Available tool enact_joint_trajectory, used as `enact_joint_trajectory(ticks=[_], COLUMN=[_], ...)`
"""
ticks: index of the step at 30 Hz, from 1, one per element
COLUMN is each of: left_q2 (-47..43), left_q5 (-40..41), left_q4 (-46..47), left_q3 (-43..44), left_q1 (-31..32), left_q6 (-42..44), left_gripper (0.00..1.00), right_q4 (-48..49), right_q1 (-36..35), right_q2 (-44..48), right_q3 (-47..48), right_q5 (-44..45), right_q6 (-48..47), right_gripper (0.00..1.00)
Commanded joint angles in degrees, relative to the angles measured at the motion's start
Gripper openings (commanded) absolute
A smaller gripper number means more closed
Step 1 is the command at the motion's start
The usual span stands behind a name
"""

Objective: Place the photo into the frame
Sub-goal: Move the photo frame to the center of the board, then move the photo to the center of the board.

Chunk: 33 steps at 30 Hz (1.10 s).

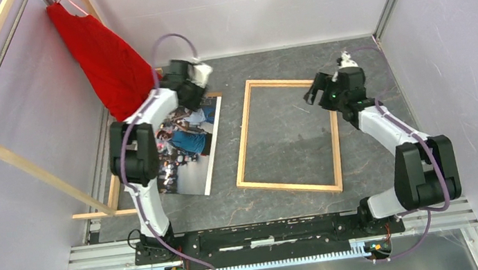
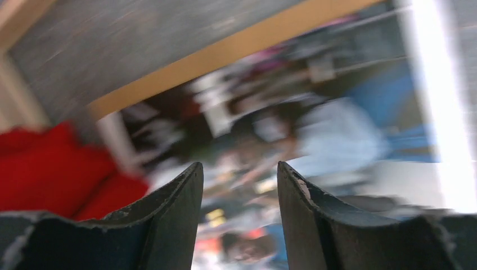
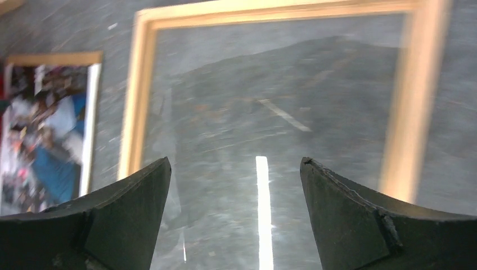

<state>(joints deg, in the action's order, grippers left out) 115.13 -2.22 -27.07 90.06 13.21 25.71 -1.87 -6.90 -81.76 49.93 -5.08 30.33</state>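
- At 9 o'clock of the frame (image 1: 243, 134), the photo (image 1: 192, 144) lies face up.
- Left gripper (image 2: 239, 166): jaws partly parted above photo, empty.
- Right gripper (image 3: 235, 160): jaws wide above frame.

Blurred photo (image 2: 337, 140) beneath the parted left claw (image 2: 239, 171), red cloth (image 2: 50, 169) alongside.

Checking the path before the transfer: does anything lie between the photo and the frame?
Nothing visible. The photo lies flat beside the frame, with only a bare strip of table between them, and the frame's opening looks unoccupied.
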Motion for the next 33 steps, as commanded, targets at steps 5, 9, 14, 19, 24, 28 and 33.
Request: enact_joint_trajectory(ticks=[5, 9, 14, 19, 24, 28, 33], left_q2=[-1.6, -1.4, -4.3, -7.1, -7.6, -6.4, -5.5], left_q5=[15.3, 22.5, 25.0, 28.3, 35.1, 38.2, 36.2], left_q4=[7.3, 15.5, 17.9, 20.1, 29.1, 33.0, 33.2], left_q3=[-1.5, -5.6, -11.4, -18.8, -26.9, -29.0, -32.9], left_q1=[-13.0, -15.8, -15.8, -15.5, -15.7, -15.8, -15.3], left_q6=[9.2, 12.6, 15.0, 17.3, 22.8, 23.8, 23.4], left_gripper=[0.55, 0.53, 0.53, 0.53, 0.53, 0.53, 0.53], right_q4=[3.1, 3.8, 5.8, 6.1, 4.5, 4.7, 5.4], right_q1=[-18.9, -26.0, -32.7, -38.8, -42.5, -43.3, -43.2], right_q2=[-2.5, -7.5, -15.7, -26.6, -32.8, -32.9, -32.3], right_q3=[6.8, 10.7, 16.4, 25.1, 30.5, 29.5, 26.1], right_q5=[1.7, 1.3, -1.2, -3.7, -4.4, -3.5, -1.7], right_q6=[0.8, 1.0, 2.2, 1.8, 1.4, 1.5, 2.3], right_gripper=[0.9, 0.9, 0.88, 0.86, 0.84, 0.84, 0.85])
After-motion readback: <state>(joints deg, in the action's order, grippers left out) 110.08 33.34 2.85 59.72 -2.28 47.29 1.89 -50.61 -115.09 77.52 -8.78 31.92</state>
